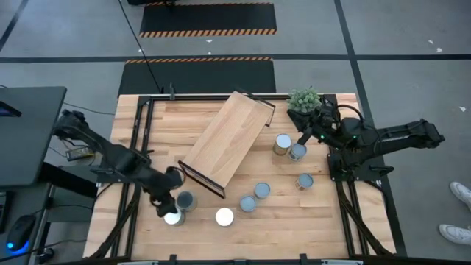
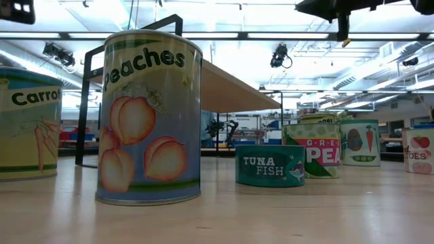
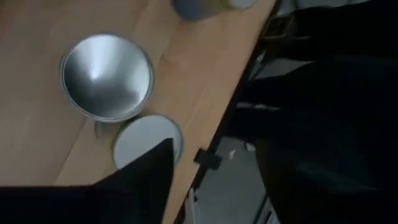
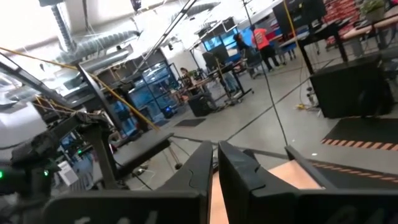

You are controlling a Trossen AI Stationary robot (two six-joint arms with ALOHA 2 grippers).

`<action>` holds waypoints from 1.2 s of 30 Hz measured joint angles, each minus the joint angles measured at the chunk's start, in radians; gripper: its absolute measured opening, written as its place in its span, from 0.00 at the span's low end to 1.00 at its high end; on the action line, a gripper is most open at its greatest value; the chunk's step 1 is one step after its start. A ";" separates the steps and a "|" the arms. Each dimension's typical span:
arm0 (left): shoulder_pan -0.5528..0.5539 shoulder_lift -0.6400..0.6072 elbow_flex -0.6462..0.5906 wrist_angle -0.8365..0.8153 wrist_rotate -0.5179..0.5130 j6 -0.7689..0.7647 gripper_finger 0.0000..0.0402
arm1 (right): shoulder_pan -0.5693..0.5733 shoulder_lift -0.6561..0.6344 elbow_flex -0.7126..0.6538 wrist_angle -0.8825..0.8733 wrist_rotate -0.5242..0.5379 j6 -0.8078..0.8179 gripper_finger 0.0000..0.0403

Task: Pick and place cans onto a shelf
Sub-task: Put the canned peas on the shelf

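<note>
Closest to the low camera stands a tall cylindrical tin with a "Peaches" label (image 2: 149, 118), upright on the slatted light-wood tabletop (image 2: 285, 217). Beside it, at the frame edge, a yellowish "Carrot" tin (image 2: 27, 125), also upright. Farther back: a short teal "Tuna Fish" tin (image 2: 270, 165), a green-labelled tin behind it (image 2: 312, 149), one with vegetable pictures (image 2: 359, 142), and one with a red label cut by the frame edge (image 2: 419, 150).

Long light-wood shelf board with thin black metal frame ends (image 1: 224, 140) sits diagonally mid-table, nothing on it. From above, eight tins count out, all on the tabletop: two near the left gripper, one white-topped tin (image 1: 224, 216) near the front edge, two blue-grey tops (image 1: 254, 197) just beyond it, one (image 1: 305, 181) off toward the right side, and a touching pair (image 1: 288, 147) in front of the right arm.

Left gripper (image 1: 168, 200) hangs well above the front-left corner, just beside a grey-topped tin (image 1: 185, 200) and a white-topped tin (image 1: 173, 218). Left wrist view shows both tops (image 3: 107, 76) (image 3: 146, 138) close to the table edge; its jaws are open.

Right gripper (image 1: 305, 136) raised near the far right, next to a small green plant (image 1: 304, 99); its fingers (image 4: 239, 171) pressed together, holding nothing.
</note>
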 joint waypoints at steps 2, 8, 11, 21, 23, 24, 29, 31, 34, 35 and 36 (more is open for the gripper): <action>-0.028 0.018 0.000 -0.014 -0.005 -0.003 0.70 | 0.000 0.004 0.000 0.004 -0.016 0.002 0.08; -0.151 0.021 0.000 -0.027 -0.110 -0.108 0.76 | 0.000 0.001 0.000 0.008 -0.043 0.021 0.08; -0.236 0.033 0.000 -0.034 -0.109 -0.179 0.73 | 0.000 0.002 0.000 0.007 -0.047 0.028 0.08; -0.396 0.181 0.000 -0.097 -0.064 -0.357 0.76 | 0.000 0.001 0.000 0.007 -0.051 0.028 0.08; -0.392 0.217 -0.001 -0.130 -0.072 -0.371 0.79 | -0.001 0.001 0.000 0.007 -0.051 0.028 0.08; -0.390 0.233 -0.001 -0.138 -0.078 -0.377 0.81 | -0.004 0.001 0.000 0.007 -0.051 0.028 0.08; -0.373 0.292 -0.001 -0.091 -0.128 -0.378 0.88 | -0.016 0.001 0.000 0.007 -0.051 0.039 0.08; -0.373 0.311 0.000 -0.080 -0.167 -0.383 0.89 | -0.020 0.001 0.000 0.007 -0.051 0.051 0.08; -0.375 0.330 -0.002 -0.083 -0.249 -0.409 0.89 | -0.024 0.001 0.000 0.006 -0.055 0.058 0.08; -0.377 0.333 -0.002 -0.084 -0.278 -0.419 0.89 | -0.024 0.001 0.000 0.006 -0.059 0.058 0.08; -0.380 0.335 -0.002 -0.085 -0.306 -0.427 0.89 | -0.024 0.001 0.000 0.006 -0.062 0.059 0.08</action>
